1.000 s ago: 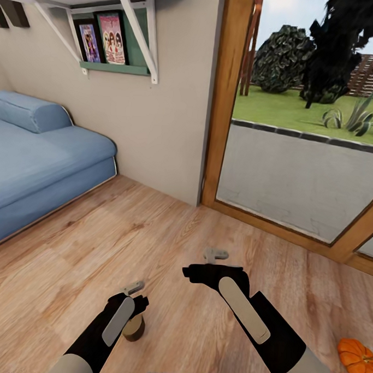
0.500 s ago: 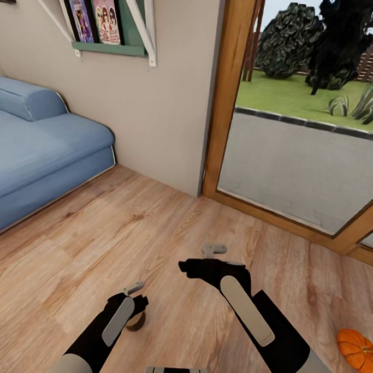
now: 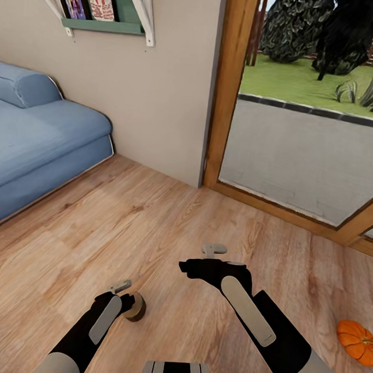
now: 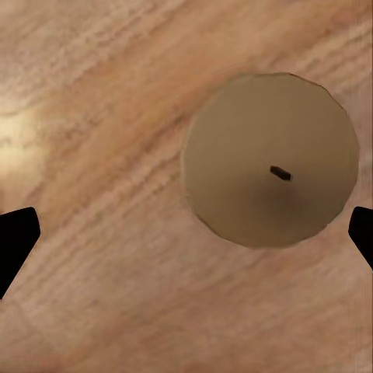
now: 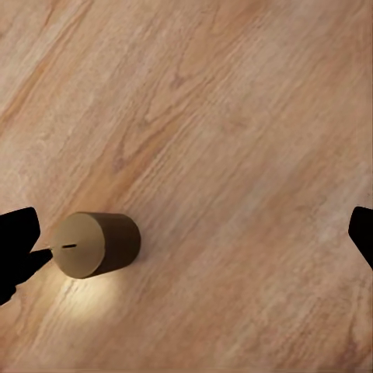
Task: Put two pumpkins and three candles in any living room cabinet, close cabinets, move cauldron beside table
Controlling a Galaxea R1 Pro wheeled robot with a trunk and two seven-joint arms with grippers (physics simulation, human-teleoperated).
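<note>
Low in the head view, a squat tan candle (image 3: pixel 135 306) with a flat round top and dark wick stands on the grained wood-plank floor (image 3: pixel 152 217) beneath the left hand (image 3: pixel 121 286), whose fingers are spread wide. The right hand (image 3: pixel 214 249), mid-frame, is also open and empty. A ribbed orange pumpkin (image 3: pixel 357 338) sits lower right; a soft blue sofa (image 3: pixel 36 140) lies upper left.

Matt tan candle (image 4: pixel 270 159) on grained wood floor (image 3: pixel 152 217); blue cloth sofa (image 3: pixel 36 140); ribbed pumpkin (image 3: pixel 356 340).

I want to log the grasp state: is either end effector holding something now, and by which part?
Nothing is held. The left end effector is open above the candle, fingers apart from it. The right end effector is open over bare floor.
</note>
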